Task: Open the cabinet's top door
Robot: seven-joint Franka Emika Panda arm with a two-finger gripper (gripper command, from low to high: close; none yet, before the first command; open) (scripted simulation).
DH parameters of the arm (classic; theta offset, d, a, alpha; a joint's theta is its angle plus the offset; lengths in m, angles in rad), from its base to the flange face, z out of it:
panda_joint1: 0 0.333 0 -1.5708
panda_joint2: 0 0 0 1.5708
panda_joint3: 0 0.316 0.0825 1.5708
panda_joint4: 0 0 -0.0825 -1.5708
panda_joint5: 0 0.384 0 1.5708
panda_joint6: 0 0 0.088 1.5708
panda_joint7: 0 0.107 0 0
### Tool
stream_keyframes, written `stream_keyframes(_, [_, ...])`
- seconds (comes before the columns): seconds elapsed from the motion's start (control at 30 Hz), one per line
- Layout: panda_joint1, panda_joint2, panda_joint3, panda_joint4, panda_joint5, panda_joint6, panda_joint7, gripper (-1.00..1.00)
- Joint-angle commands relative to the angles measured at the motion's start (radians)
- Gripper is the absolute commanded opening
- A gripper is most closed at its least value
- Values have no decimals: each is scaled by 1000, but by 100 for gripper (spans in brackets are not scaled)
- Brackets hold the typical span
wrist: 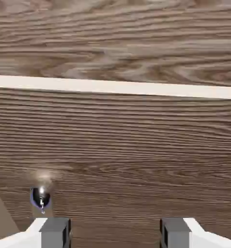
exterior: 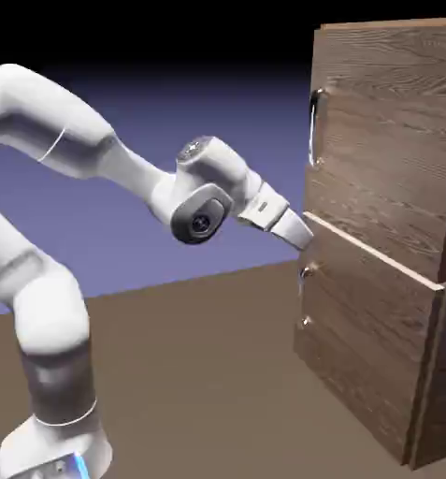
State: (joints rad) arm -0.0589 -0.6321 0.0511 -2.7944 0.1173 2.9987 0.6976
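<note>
Watching from here, I see the top door point(exterior: 387, 150) above the pale strip point(exterior: 371, 250), its handle point(exterior: 314, 128) slim, upright, probably slippery; I'd grip mid-bar. The gripper point(wrist: 115, 233), fingers apart and empty, points below that strip.

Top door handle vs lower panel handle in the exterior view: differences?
The top door handle looks longer; the lower handle looks shorter. The top one sits above the pale strip, the lower one below it. Both are shiny, silver and upright, near their panels' left edges.
</note>
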Motion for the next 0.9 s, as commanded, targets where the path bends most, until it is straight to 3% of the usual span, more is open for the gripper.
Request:
stream_keyframes(0.0, [-26, -23, 19, 6, 44, -14, -16, 0])
stream_keyframes(0.87, [-710, -621, 511, 156, 1174, -384, -435, 0])
